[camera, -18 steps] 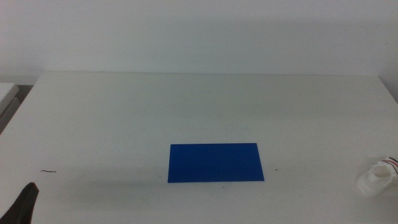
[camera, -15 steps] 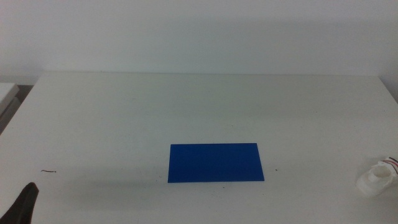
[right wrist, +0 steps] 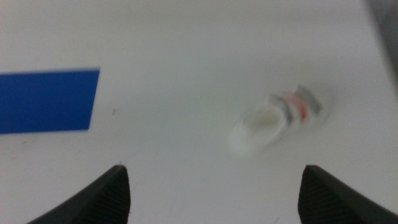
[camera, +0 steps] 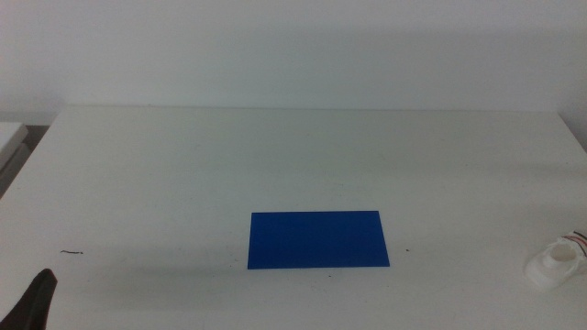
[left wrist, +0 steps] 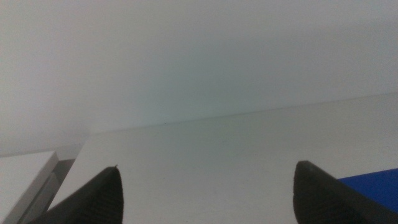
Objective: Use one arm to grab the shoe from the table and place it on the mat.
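Note:
The shoe, a small white sandal with a red strap, lies on the table near its right edge. The deep-blue mat lies flat at the table's middle front, well left of the shoe. My right gripper is open and empty above the table. In its blurred wrist view, the shoe lies ahead between the jaw tips and the mat is off to one side. My left gripper is open and empty, and waits at the middle view's bottom left corner.
A small dark thread lies on the table at the left front. A white block stands just off the table's left edge. A corner of the mat shows in the left wrist view.

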Controlling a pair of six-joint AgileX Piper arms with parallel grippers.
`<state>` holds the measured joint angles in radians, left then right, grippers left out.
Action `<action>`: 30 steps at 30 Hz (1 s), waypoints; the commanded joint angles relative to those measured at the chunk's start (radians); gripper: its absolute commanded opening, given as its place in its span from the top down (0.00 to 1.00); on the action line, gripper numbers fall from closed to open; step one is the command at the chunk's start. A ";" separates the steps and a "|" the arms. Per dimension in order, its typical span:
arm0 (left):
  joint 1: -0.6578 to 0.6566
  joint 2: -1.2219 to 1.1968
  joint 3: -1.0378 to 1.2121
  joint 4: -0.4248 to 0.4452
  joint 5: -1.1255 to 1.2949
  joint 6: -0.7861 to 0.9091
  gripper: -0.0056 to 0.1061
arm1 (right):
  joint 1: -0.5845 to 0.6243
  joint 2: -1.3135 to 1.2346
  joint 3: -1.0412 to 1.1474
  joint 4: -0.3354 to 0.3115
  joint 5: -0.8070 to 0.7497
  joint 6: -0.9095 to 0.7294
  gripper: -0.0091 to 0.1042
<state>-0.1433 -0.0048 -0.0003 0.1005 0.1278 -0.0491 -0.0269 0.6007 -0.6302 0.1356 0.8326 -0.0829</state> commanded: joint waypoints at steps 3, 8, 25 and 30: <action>-0.007 0.005 0.000 -0.004 -0.012 -0.001 0.11 | -0.004 0.224 -0.132 0.006 0.119 0.195 0.11; -0.007 0.005 0.000 -0.004 -0.012 -0.001 0.11 | -0.004 0.473 -0.239 -0.161 0.188 0.772 0.11; -0.007 0.005 0.000 -0.004 -0.012 -0.001 0.11 | -0.013 0.871 -0.250 -0.221 -0.074 1.034 0.11; -0.007 0.005 0.000 -0.004 -0.012 -0.001 0.11 | -0.039 0.972 -0.250 -0.254 -0.124 1.069 0.11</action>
<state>-0.1433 -0.0048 -0.0003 0.1005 0.1278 -0.0491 -0.0551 1.5517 -0.8731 -0.0936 0.7301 0.9761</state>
